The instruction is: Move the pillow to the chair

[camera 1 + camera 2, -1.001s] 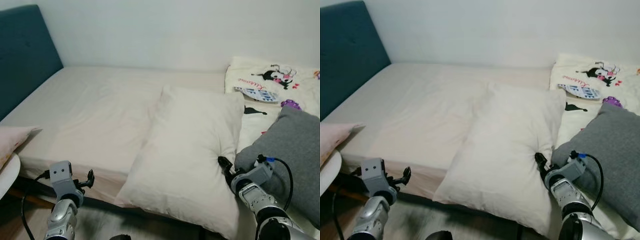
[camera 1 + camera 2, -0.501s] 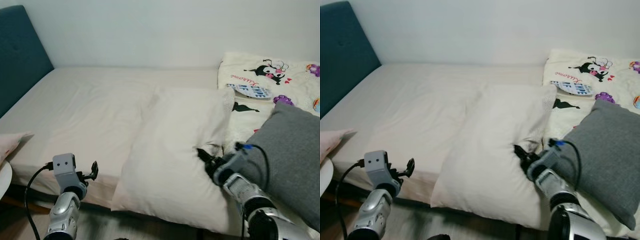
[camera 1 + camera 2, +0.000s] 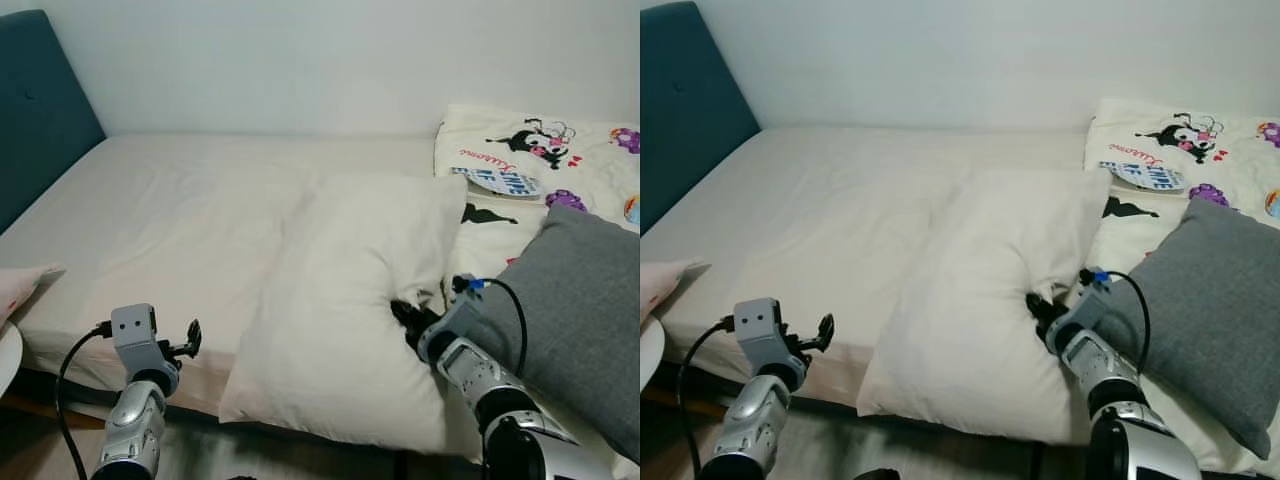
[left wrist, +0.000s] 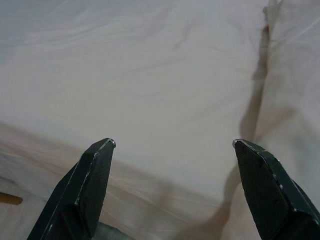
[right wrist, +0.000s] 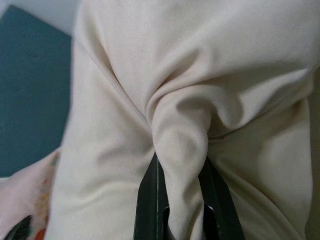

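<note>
A large cream pillow (image 3: 340, 300) lies on the bed, its near end hanging over the front edge. My right gripper (image 3: 403, 314) is shut on a pinched fold of the pillow (image 5: 182, 135) at its right side, the cloth bunched between the two black fingers (image 5: 150, 200). My left gripper (image 3: 192, 338) is open, low at the bed's front edge, left of the pillow and apart from it. Its two fingertips (image 4: 100, 150) stand wide apart over the sheet, with the pillow's edge (image 4: 295, 75) beside them.
The bed (image 3: 180, 210) has a cream sheet and a teal headboard (image 3: 40, 110) on the left. A grey cushion (image 3: 590, 300) lies right of the pillow, touching my right arm. A cartoon-print blanket (image 3: 540, 160) is at the back right. A pinkish cushion (image 3: 15, 285) and a white rim (image 3: 5, 350) sit at the far left.
My right gripper has pushed left into the pillow's right side and shut on a fold of it. The pillow has shifted slightly left. The left arm has risen a little.
</note>
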Robot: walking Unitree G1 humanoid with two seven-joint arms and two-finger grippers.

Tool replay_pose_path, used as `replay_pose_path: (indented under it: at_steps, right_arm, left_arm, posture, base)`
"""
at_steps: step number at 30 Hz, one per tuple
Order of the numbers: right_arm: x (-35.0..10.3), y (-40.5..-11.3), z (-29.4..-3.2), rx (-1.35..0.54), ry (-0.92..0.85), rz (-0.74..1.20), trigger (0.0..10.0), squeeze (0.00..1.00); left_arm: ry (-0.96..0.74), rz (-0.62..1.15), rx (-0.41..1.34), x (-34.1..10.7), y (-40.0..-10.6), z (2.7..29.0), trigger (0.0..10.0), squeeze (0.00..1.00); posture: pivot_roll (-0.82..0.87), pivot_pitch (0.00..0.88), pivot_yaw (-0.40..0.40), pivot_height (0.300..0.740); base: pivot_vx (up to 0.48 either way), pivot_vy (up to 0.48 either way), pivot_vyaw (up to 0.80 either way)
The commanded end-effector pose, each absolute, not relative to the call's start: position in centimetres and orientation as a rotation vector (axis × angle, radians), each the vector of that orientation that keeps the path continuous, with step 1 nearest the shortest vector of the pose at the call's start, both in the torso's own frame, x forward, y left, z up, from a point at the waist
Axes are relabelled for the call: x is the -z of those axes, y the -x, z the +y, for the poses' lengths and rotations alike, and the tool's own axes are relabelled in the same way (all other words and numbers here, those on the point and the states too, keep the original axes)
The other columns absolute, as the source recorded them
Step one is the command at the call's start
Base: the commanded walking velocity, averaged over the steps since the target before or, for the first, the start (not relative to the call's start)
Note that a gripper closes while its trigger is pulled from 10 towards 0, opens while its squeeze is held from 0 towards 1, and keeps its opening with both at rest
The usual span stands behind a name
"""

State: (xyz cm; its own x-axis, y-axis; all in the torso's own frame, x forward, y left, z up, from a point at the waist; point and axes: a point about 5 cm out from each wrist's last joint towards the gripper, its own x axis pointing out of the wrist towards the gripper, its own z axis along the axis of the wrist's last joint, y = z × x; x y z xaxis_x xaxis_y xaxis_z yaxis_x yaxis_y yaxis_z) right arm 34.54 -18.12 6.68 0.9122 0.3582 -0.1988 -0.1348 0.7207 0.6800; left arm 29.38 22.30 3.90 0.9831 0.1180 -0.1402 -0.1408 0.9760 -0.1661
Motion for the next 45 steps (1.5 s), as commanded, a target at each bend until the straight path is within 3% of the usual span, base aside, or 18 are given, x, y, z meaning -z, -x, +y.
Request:
replay_pose_path:
  at_steps: [1, 5, 11, 19, 28, 37, 39, 45]
  right_arm:
    - [-7.8, -35.1, -16.3, -0.391, -0.731, 0.281, 0.0, 0.0]
    - [-11.3, -36.3, -15.9, -0.516, -0.812, 0.12, 0.0, 0.0]
    - [-15.6, -37.6, -16.5, -0.56, -0.816, -0.043, 0.0, 0.0]
    - [-20.5, -38.0, -16.5, -0.666, -0.77, -0.201, 0.0, 0.0]
    - [-21.2, -37.9, -16.3, -0.669, -0.754, -0.213, 0.0, 0.0]
    - [-20.5, -37.4, -15.1, -0.698, -0.72, -0.177, 0.0, 0.0]
    - [-19.7, -37.1, -13.7, -0.734, -0.717, -0.137, 0.0, 0.0]
    - [-19.0, -36.8, -12.8, -0.752, -0.718, -0.107, 0.0, 0.0]
  left_arm:
    - [0.187, 0.147, -0.145, -3.8, -29.4, 22.3, 10.0, 0.0]
    - [0.208, 0.168, -0.147, -3.7, -29.8, 21.5, 10.0, 0.0]
    - [0.225, 0.21, -0.155, -3.5, -30.2, 21.0, 10.0, 0.0]
    - [0.216, 0.162, -0.192, -4.9, -31.1, 22.0, 10.0, 0.0]
    - [0.199, 0.172, -0.234, -4.7, -30.8, 22.8, 10.0, 0.0]
    - [0.158, 0.332, -0.257, -1.1, -28.4, 23.0, 10.0, 0.0]
    - [0.169, 0.451, -0.304, 1.2, -26.3, 23.6, 10.0, 0.0]
    - [0.23, 0.5, -0.354, 2.3, -25.0, 24.0, 10.0, 0.0]
  posture:
    - [0.1, 0.0, 0.072, 0.57]
    - [0.1, 0.0, 0.068, 0.585]
    - [0.09, 0.0, 0.064, 0.604]
    - [0.09, 0.0, 0.054, 0.638]
    - [0.09, 0.0, 0.054, 0.668]
    - [0.09, 0.0, 0.053, 0.716]
    - [0.09, 0.0, 0.05, 0.736]
    - [0.1, 0.0, 0.047, 0.74]
  base:
    - [0.0, 0.0, 0.0]
    - [0.0, 0.0, 0.0]
    - [-0.282, 0.0, 0.0]
    - [-0.48, 0.0, 0.0]
    - [-0.256, 0.0, 0.0]
    - [0.0, 0.0, 0.0]
    - [0.0, 0.0, 0.0]
    - [0.0, 0.0, 0.0]
